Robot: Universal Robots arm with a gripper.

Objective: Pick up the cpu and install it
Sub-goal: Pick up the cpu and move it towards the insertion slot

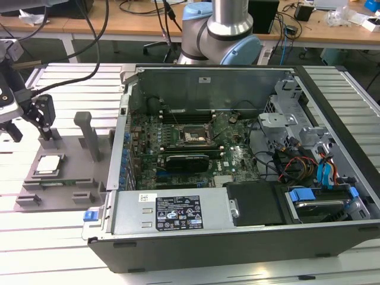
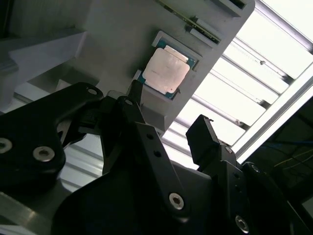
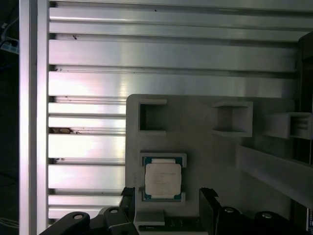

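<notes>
The cpu (image 1: 48,164), a small square chip with a silvery top, lies flat in a recess of the grey plastic tray (image 1: 71,178) at the exterior view's left. My gripper (image 1: 28,122) hangs above the tray's far end, a little short of the chip, open with nothing between its black fingers. In both wrist views the cpu (image 2: 166,72) (image 3: 163,179) sits just beyond the fingertips (image 2: 201,132) (image 3: 208,198), apart from them. The motherboard's black socket frame (image 1: 193,136) lies inside the open computer case (image 1: 237,237).
The tray carries upright grey posts (image 1: 89,135) and several empty pockets (image 3: 152,117). The slatted aluminium table (image 1: 53,249) stretches all around it. The arm's base (image 1: 221,32) stands behind the case. Drive cages and cables (image 1: 309,160) fill the case's right side.
</notes>
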